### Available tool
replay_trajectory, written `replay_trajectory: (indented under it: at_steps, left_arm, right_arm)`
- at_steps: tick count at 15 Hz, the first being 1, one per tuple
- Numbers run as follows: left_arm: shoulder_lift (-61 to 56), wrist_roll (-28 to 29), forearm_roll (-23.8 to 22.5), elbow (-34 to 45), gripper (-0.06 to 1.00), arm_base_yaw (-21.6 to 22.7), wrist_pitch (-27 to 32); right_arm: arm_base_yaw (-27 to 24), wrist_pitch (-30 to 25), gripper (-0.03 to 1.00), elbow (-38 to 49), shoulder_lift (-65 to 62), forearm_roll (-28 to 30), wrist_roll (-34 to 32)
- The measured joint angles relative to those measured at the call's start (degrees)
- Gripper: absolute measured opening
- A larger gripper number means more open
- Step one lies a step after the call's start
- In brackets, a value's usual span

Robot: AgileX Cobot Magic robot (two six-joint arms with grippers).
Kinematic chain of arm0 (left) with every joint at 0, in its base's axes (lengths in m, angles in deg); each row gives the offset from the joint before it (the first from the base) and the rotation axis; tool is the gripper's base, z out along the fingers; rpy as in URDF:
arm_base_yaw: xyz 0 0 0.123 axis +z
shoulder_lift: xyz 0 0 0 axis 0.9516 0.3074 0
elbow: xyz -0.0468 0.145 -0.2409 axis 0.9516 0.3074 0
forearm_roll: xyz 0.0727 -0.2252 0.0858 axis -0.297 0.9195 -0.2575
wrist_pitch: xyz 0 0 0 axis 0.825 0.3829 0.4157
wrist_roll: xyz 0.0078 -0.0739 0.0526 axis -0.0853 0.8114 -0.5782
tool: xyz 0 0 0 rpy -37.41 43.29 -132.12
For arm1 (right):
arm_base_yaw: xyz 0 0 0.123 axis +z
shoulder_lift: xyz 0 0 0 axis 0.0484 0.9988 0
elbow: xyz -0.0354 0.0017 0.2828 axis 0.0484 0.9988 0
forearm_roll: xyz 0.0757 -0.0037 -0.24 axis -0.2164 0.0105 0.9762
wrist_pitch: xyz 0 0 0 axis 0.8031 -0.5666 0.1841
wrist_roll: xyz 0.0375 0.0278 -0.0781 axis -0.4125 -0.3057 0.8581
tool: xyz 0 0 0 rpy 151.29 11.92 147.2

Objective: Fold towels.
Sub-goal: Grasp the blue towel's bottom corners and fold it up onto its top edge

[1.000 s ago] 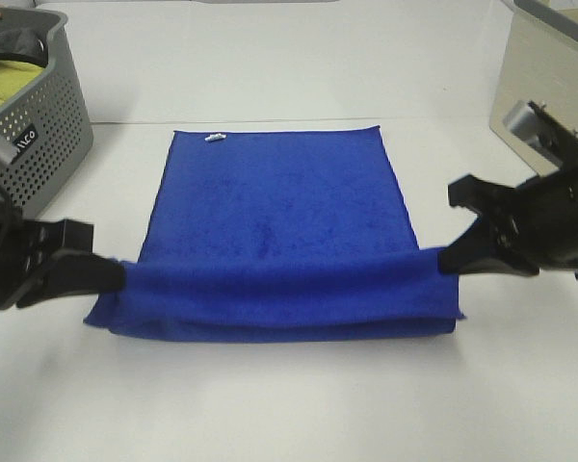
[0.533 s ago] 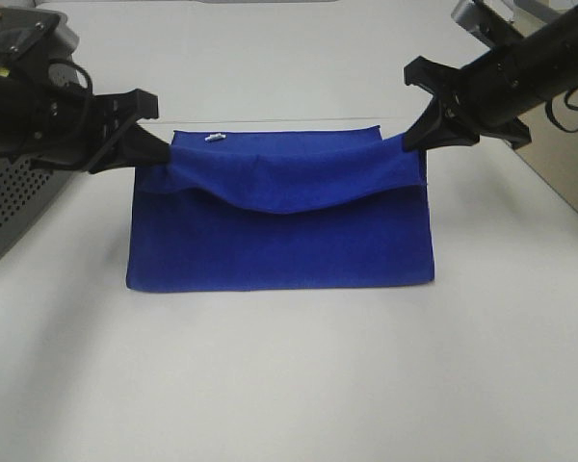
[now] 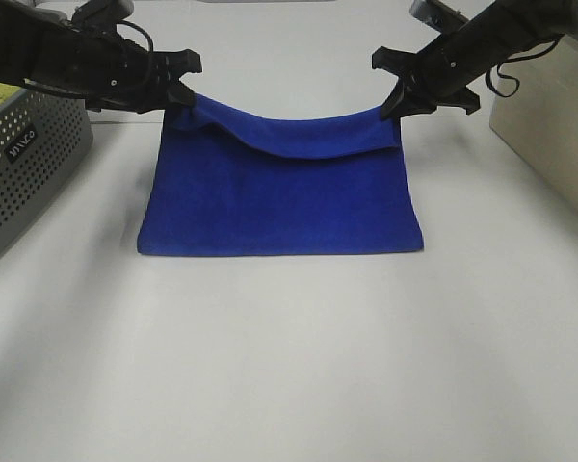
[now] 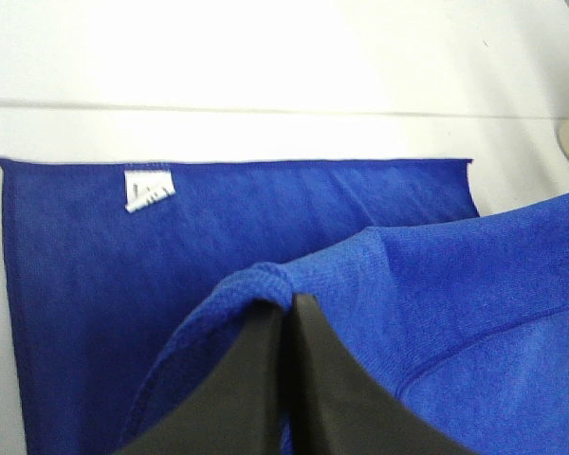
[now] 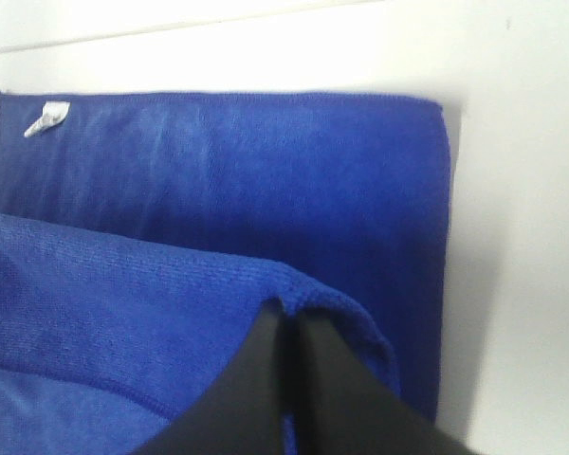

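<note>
The royal blue towel (image 3: 281,197) lies folded over on the white table, its upper layer lifted at the far edge and sagging between the two grippers. My left gripper (image 3: 180,99) is shut on the towel's far left corner. My right gripper (image 3: 393,108) is shut on its far right corner. In the left wrist view the fingers (image 4: 289,313) pinch a fold of towel (image 4: 427,313) above the bottom layer, whose white tag (image 4: 146,191) shows. In the right wrist view the fingers (image 5: 286,322) pinch the towel (image 5: 218,180); the tag (image 5: 45,118) shows at the far corner.
A perforated grey basket (image 3: 24,164) with a yellow-green cloth (image 3: 0,90) inside stands at the left edge. A beige box (image 3: 549,130) stands at the right edge. White table (image 3: 289,366) stretches in front of the towel.
Both grippers have carried the towel's near edge up and over towards the far edge, folding it in half. The held edge now hangs near the far edge.
</note>
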Motion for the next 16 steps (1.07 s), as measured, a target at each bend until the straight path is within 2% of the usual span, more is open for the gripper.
replay_trajectory:
  at_steps: [3, 6, 8, 9, 11, 12, 13, 15, 16]
  left_arm:
    - [7.4, 0.2, -1.6, -8.3, 0.00, 0.0, -3.9]
    - [12.3, 0.1, -3.0, -13.4, 0.00, 0.0, -5.3]
    - [14.5, 0.0, -3.2, -15.6, 0.05, 0.0, -5.8]
    - [15.2, -0.1, -3.2, -16.2, 0.14, 0.0, -5.9]
    - [15.5, -0.3, -3.3, -16.3, 0.45, 0.0, -5.9]
    - [15.5, -0.7, -3.4, -16.4, 0.57, 0.0, -5.9]
    - [14.8, -1.1, -6.1, -16.4, 0.69, 0.5, -4.9]
    - [13.4, 0.2, -10.4, -16.5, 0.71, 2.2, -0.1]
    - [12.7, 3.2, -12.6, -16.5, 0.71, 3.2, 4.1]
  right_arm:
    - [0.0, -0.2, 0.00, -12.3, 8.8, 1.1, -0.7]
    - [0.0, 1.5, 0.00, -15.5, 13.2, 1.8, -0.9]
    - [0.0, 2.9, 0.02, -15.6, 14.1, 2.6, -0.9]
    - [0.0, 2.9, 0.09, -15.6, 14.2, 2.8, -0.9]
    - [0.0, 2.9, 0.38, -15.6, 14.2, 2.9, -1.0]
    - [0.0, 1.9, 0.53, -15.6, 14.1, 3.2, -1.1]
    - [0.0, -3.7, 0.70, -15.6, 12.9, 4.5, -1.1]
    - [0.0, -9.5, 0.73, -15.6, 10.8, 7.2, -1.5]
    - [0.0, -12.3, 0.73, -15.6, 9.9, 7.9, -2.3]
